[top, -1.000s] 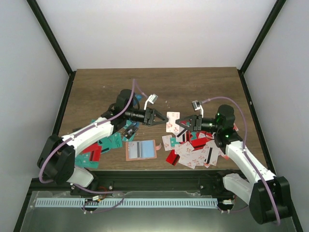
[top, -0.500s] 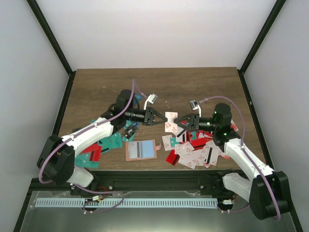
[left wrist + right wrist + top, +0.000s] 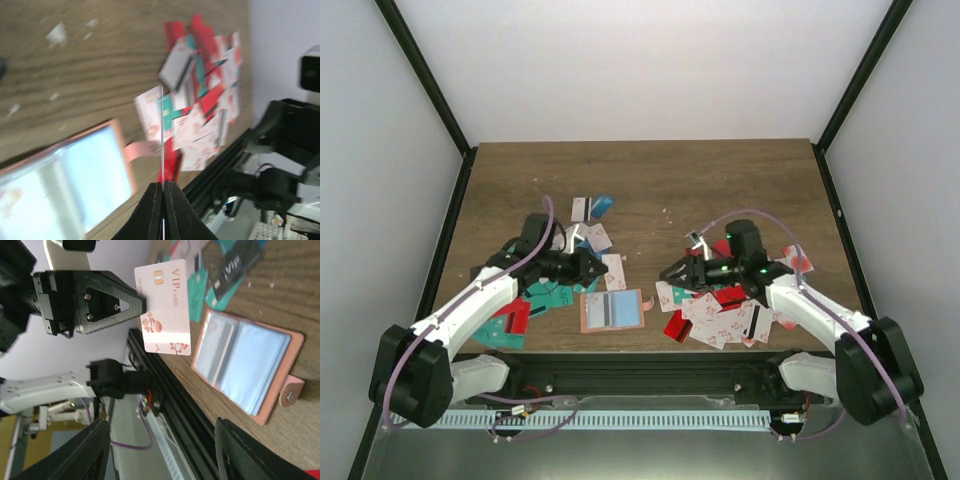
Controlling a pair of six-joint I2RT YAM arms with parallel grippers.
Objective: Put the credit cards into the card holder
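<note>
Left claw [image 3: 599,268] pinches one white card [image 3: 164,307]; right claw [image 3: 674,272] gapes empty; one card holder [image 3: 611,310].

Count:
- 1 salmon-pink rectangular folding card holder [image 3: 612,310], near centre.
- Thin rectangular plastic cards, 3 loose, far and left of centre: white striped card [image 3: 580,208], blue card [image 3: 604,205], white red-marked card [image 3: 598,237].
- 1 white VIP-printed card [image 3: 614,272], just beyond the holder.
- 2 overlapped heaps, near-left heap [image 3: 535,298] and near-right heap [image 3: 725,318]: can't count the cards in them.
</note>
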